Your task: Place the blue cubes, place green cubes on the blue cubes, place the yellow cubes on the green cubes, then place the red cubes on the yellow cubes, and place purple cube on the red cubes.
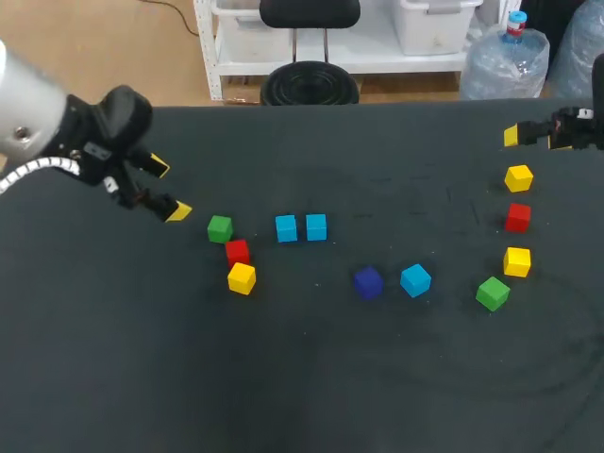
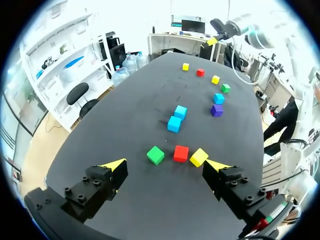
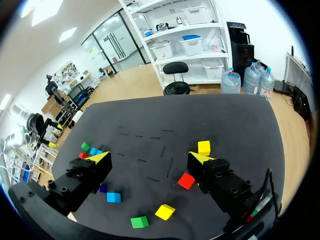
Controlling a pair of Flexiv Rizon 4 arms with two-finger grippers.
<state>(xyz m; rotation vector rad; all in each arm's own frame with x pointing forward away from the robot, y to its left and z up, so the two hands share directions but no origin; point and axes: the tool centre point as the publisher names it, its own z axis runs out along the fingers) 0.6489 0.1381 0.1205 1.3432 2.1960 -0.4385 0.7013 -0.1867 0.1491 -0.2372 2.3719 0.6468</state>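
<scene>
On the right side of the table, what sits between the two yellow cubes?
A red cube, apart from both the farther yellow cube and the nearer yellow cube; the head view shows it.

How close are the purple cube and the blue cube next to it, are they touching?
Apart. The head view shows a plain dark gap between the purple cube and the blue cube beside it.

The right gripper [image 3: 148, 157] hangs open above the counter [image 3: 165, 120]. A yellow cube [image 3: 204, 147] lies just ahead of one fingertip, and a red cube [image 3: 186, 180] beside that finger.
</scene>
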